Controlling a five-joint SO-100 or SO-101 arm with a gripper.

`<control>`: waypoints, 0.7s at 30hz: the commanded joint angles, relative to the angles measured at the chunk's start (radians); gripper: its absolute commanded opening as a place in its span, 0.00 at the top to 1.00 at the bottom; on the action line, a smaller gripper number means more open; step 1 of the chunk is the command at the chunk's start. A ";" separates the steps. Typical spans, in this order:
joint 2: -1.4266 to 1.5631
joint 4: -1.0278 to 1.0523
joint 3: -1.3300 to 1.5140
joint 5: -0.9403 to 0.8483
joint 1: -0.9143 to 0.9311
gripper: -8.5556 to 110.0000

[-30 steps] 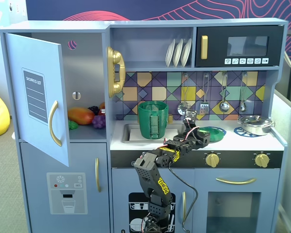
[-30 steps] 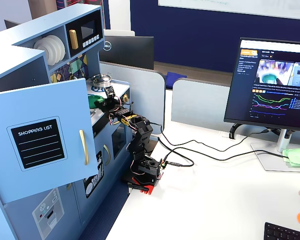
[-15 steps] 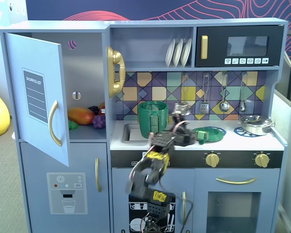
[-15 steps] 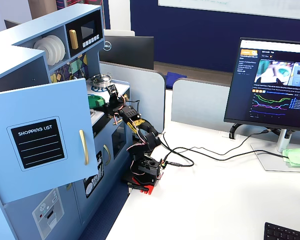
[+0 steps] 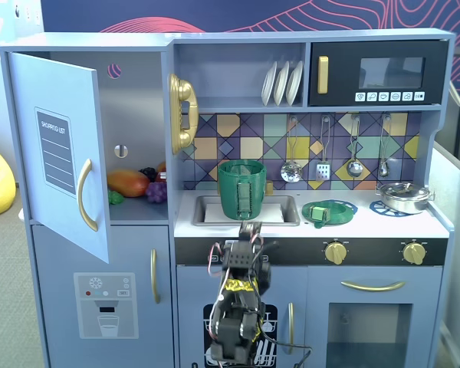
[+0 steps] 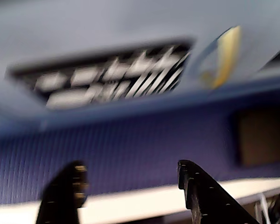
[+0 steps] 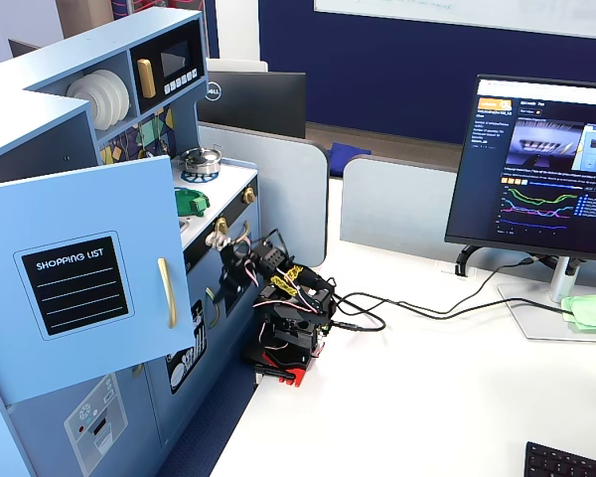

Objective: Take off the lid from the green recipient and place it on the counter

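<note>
The green recipient (image 5: 241,188) stands upright and uncovered in the grey sink (image 5: 207,211). The lid (image 5: 328,211), a flat green disc with a strap handle, lies on the white counter (image 5: 368,224) to the right of the sink; it also shows in a fixed view (image 7: 191,202). My gripper (image 5: 250,228) is low in front of the kitchen's front edge, below the sink and away from both. In the blurred wrist view the gripper (image 6: 130,167) is open and empty, facing the kitchen front. The recipient is hidden behind the open door in the side fixed view.
A steel pot (image 5: 404,196) sits on the right burner. The fridge door (image 5: 57,153) stands open at the left, with toy fruit (image 5: 130,182) inside. Gold oven knobs (image 5: 336,251) are on the front panel. A monitor (image 7: 541,164) and cables (image 7: 407,308) are on the desk.
</note>
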 commanded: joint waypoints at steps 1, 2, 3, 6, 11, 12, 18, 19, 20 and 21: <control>0.052 -0.055 0.138 0.034 -0.092 0.85; 0.071 -0.086 0.183 0.052 -0.101 0.86; 0.084 -0.123 0.229 0.060 -0.107 0.86; 0.089 -0.207 0.316 0.098 -0.132 0.87; 0.077 -0.101 0.316 0.149 -0.163 0.88; 0.089 -0.061 0.316 0.158 -0.163 0.88; 0.140 0.150 0.318 0.253 -0.155 0.88; 0.140 0.167 0.318 0.247 -0.155 0.88; 0.140 0.183 0.318 0.242 -0.158 0.88; 0.141 0.198 0.318 0.239 -0.160 0.88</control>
